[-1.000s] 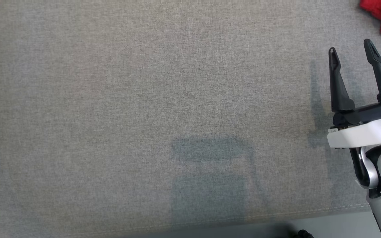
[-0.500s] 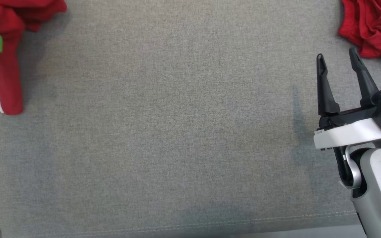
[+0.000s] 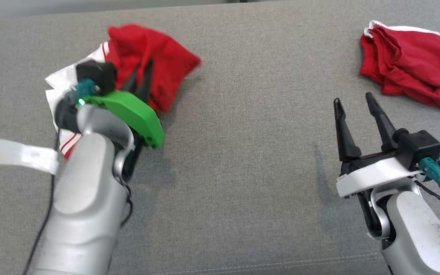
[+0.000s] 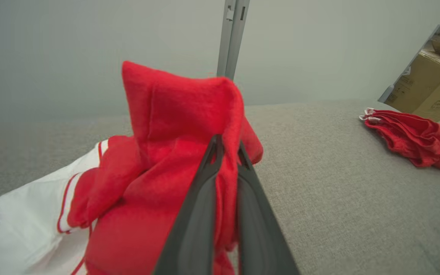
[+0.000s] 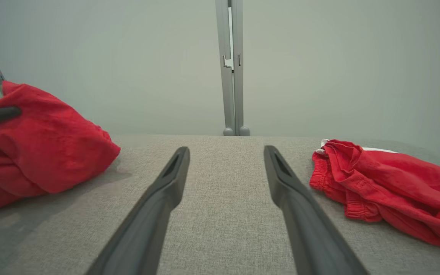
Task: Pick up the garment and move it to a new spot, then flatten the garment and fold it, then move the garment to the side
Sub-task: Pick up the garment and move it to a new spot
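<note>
The left hand is clamping its two fingers together on a fold of the red and white garment, over the far left part of the grey table. In the left wrist view the hand is pinching red cloth between its fingers, and the garment is standing up in a peak above them while its white, red-striped part is lying on the table. From the right wrist view the garment is hanging in a bunch, its lower end touching the table.

The right hand is hovering over the right side with its fingers apart and nothing between them. A crumpled red cloth is lying near it, at the far right, well apart from the garment.
</note>
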`<state>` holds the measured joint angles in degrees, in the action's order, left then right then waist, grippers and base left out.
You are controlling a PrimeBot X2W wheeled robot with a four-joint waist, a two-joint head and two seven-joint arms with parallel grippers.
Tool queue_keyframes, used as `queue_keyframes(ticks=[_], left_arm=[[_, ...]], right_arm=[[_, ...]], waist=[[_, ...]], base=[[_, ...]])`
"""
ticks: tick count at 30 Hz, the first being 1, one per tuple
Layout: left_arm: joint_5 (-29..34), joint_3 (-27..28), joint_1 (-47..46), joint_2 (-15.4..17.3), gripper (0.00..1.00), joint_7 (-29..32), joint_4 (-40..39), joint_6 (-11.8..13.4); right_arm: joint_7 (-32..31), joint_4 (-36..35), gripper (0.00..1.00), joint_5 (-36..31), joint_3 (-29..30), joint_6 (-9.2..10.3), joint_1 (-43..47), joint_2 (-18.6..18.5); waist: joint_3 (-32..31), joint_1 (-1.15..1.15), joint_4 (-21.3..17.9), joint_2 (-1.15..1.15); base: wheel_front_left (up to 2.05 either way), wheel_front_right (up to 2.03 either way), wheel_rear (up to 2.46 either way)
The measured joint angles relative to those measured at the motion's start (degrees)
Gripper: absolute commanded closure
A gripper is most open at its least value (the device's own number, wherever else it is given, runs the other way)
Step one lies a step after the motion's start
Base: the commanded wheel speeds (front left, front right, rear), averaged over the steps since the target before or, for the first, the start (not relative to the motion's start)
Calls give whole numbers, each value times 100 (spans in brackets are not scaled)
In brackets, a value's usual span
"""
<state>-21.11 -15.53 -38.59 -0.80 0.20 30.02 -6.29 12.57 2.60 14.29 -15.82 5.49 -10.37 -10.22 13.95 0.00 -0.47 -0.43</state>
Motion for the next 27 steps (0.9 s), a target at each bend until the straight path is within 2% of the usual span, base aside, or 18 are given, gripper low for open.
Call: queue_keyframes(ticks=[2, 6, 10, 18, 27], left_arm=[[-70, -125, 349, -132, 100, 1, 127, 0], [-153, -296, 698, 33, 100, -101, 202, 0], [-189, -427, 732, 178, 100, -235, 271, 22], [-201, -735, 739, 202, 100, -389, 288, 145], [-789, -1550, 726, 235, 100, -465, 260, 287]], right_arm=[[-1, 56, 0, 29, -94, -44, 62, 71], [-1, 76, 0, 42, -201, -94, 90, 137], [-1, 156, 0, 43, -271, -133, 137, 159], [-1, 255, 0, 49, -430, -200, 145, 308], [-1, 409, 0, 73, -571, -298, 133, 368]], waist=[[-146, 0, -42, 0], [-356, 0, -203, 0], [-462, 0, -447, 0], [-557, 0, -910, 0], [-564, 0, -1557, 0]], base=[[0, 0, 0], [0, 0, 0], [0, 0, 0], [0, 0, 0], [0, 0, 0]])
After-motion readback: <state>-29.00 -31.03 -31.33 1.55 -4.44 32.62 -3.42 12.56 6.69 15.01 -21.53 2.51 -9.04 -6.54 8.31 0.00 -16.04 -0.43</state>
